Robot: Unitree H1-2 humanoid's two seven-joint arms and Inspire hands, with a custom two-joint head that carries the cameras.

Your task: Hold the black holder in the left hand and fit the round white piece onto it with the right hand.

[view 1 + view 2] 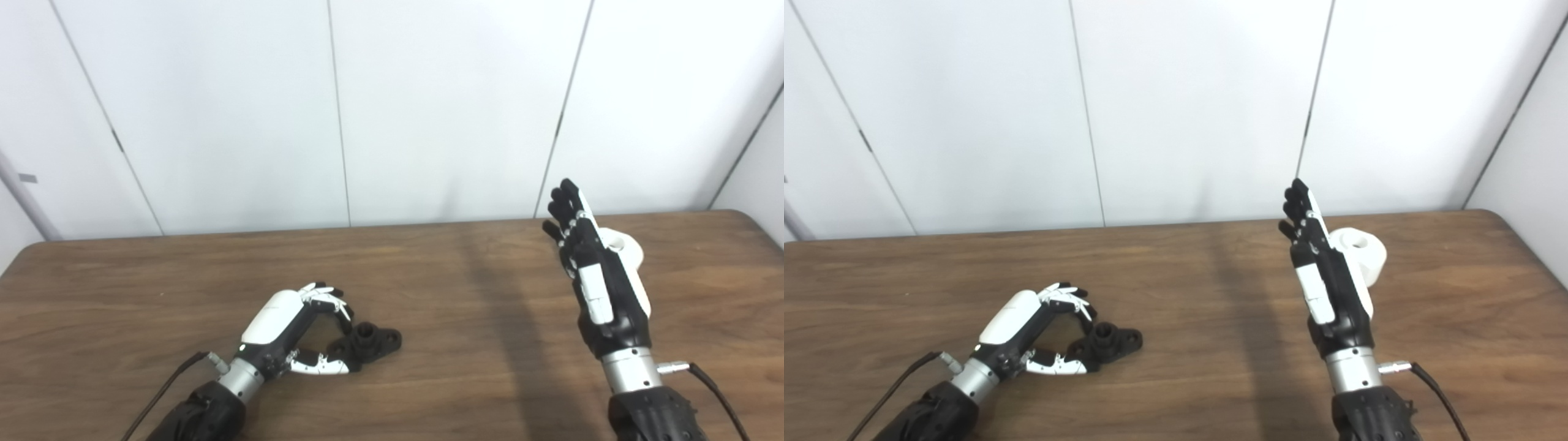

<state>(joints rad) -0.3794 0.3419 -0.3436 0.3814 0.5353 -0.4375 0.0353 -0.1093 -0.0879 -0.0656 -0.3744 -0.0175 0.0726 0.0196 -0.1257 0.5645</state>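
The black holder lies flat on the wooden table, left of centre, with a short round post standing up from its middle. My left hand rests on the table around the holder's near end, fingers curved above it and thumb below, not closed on it. The round white piece stands on the table at the right, partly hidden behind my right hand. That hand is raised off the table with fingers straight and pointing up, palm turned away from the white piece, holding nothing.
White wall panels rise behind the table's far edge. Cables run from both wrists toward the bottom edge. Bare wood spans the stretch between the two hands.
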